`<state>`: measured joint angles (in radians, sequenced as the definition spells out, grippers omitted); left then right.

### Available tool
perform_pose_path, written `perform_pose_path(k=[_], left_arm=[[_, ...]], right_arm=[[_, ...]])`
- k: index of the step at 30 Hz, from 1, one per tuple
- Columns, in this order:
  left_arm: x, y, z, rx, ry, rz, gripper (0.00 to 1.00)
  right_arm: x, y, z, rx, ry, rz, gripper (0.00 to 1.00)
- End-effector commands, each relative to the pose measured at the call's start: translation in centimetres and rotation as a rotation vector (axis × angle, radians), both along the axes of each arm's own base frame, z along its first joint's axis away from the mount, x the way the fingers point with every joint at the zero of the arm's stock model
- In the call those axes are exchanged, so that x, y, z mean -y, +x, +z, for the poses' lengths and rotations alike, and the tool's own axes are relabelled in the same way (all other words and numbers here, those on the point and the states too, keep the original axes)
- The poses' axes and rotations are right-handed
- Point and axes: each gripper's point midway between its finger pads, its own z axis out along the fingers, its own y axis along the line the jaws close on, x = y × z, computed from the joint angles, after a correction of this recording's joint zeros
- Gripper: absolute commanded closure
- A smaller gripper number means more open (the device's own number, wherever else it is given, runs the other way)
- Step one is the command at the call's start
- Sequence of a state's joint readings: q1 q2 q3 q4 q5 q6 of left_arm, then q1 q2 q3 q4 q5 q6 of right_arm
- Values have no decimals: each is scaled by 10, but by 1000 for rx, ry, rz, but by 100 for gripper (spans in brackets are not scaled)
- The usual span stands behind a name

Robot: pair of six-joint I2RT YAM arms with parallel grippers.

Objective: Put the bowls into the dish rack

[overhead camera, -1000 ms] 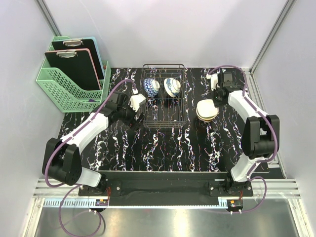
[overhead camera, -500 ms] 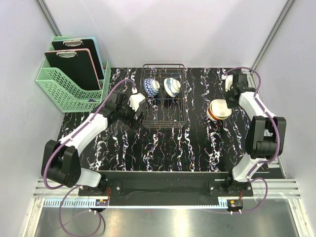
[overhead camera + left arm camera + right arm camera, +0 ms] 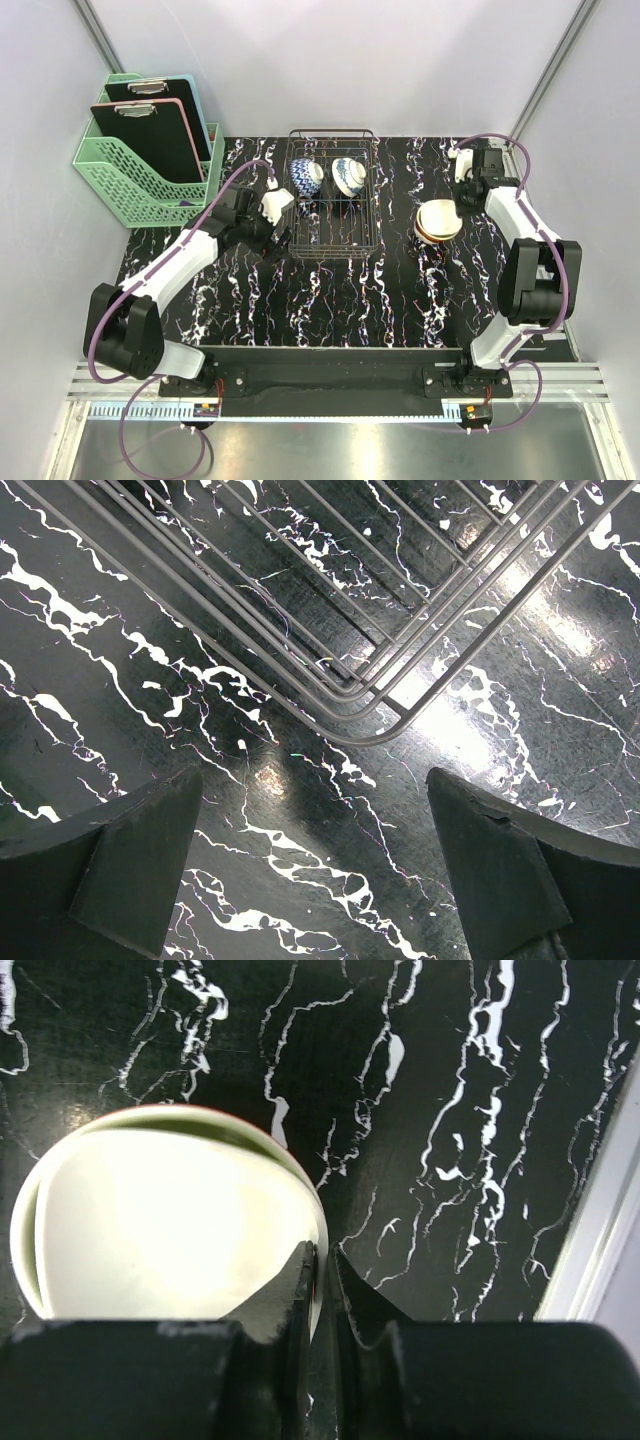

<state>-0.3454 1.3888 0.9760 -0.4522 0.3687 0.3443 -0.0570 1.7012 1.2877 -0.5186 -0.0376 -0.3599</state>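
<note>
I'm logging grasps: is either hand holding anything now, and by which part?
The right hand pinches the nested bowls by their rim, one finger inside, one outside. The left hand is open, holding nothing.

Two bowls (image 3: 307, 176) in rack (image 3: 335, 236); stack (image 3: 438, 222), perhaps three, rightward.

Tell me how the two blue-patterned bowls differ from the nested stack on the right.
Place: the two white bowls with blue pattern sit inside the dark wire dish rack; the nested stack topped by a plain cream bowl is outside it. Pose: the patterned pair stand on edge; the stack opens upward. State: the pair are untouched; the stack's rim is pinched by the right gripper, jaws shut. All are small round bowls.
</note>
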Motion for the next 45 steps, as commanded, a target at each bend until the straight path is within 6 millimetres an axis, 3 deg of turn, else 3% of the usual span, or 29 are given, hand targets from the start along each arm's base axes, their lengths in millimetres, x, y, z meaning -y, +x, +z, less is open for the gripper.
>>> perform_pose_path(k=[1,14,15,19,20,28,38,45], left_arm=[[5,16,32,115,-25,-2,1],[5,16,34,122,-29,-3,1],[5,16,34,121,-27,-2,1],[5,16,38,130,-33,-4,1],[6,16,40,137,-35,-6,1],[9,21,64,184,-57,-15,1],[24,37,109,234,-126,3,1],[51,49,132,230,-221,50,1]], right_arm=[[-15,7,16,56,59,28,84],[-31,4,9,35,55,52,85],[-41,5,9,34,53,76,85],[-42,7,16,50,49,69,95],[-43,8,20,61,53,68,100],[-46,9,49,109,62,72,100],[-60,3,123,240,86,90,100],[-114,-8,146,281,94,170,100]])
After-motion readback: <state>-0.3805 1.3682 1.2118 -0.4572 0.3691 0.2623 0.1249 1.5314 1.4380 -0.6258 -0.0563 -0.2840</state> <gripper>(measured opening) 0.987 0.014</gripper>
